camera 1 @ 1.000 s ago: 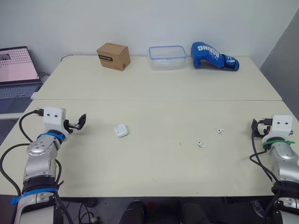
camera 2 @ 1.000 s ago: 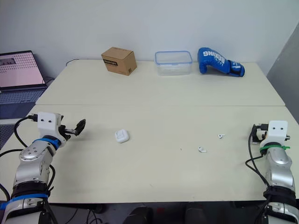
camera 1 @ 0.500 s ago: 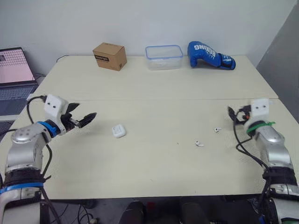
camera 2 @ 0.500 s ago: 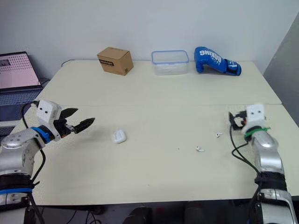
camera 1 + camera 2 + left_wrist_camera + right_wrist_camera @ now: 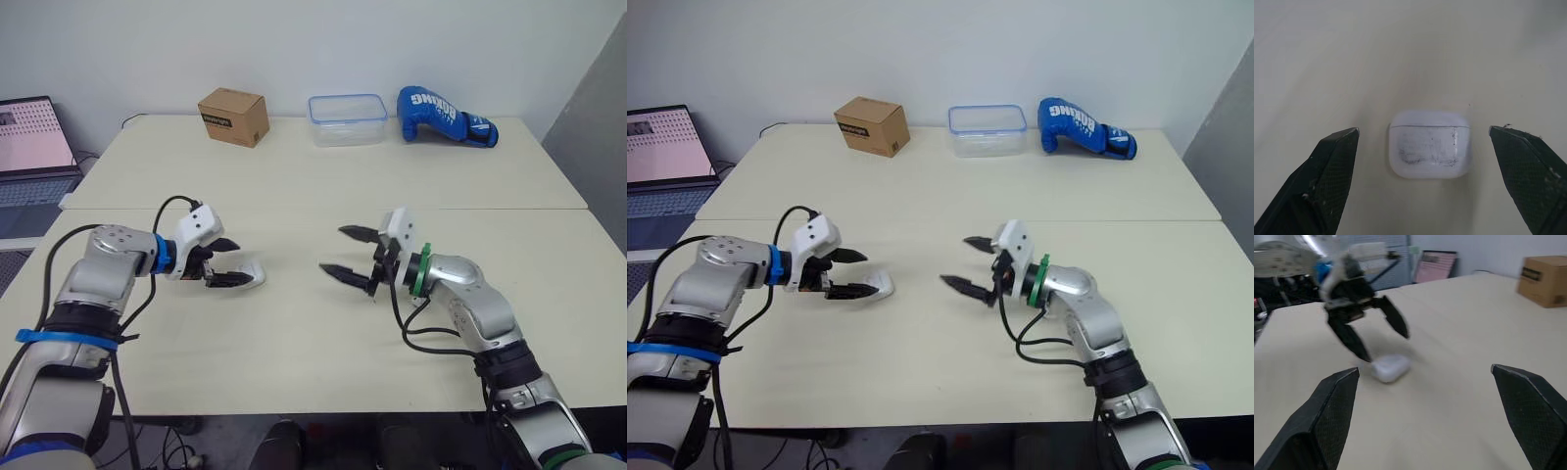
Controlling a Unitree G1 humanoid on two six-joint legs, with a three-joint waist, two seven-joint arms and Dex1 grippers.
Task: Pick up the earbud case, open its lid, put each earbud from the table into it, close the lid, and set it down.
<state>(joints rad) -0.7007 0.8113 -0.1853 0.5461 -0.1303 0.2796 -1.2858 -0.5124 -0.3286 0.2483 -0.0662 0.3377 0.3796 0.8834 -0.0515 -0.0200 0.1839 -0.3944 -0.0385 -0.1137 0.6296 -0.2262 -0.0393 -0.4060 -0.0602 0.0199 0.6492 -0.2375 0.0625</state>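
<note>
My left pincer (image 5: 242, 265) hangs low over the table (image 5: 294, 186) with its fingers spread wide. One finger sits on each side of the white earbud case (image 5: 1430, 151), and neither touches it. The case lies flat on the table, lid shut. My right pincer (image 5: 331, 249) is spread wide too and empty, near the case and pointing towards it.

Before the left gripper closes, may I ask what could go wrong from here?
1. The earbud case lies flat on the table between the open fingers of the left gripper; its rounded shell could slip out or skid as they close.
2. The right gripper, open too, points at the left one nearby; advancing now could knock them together.
</note>
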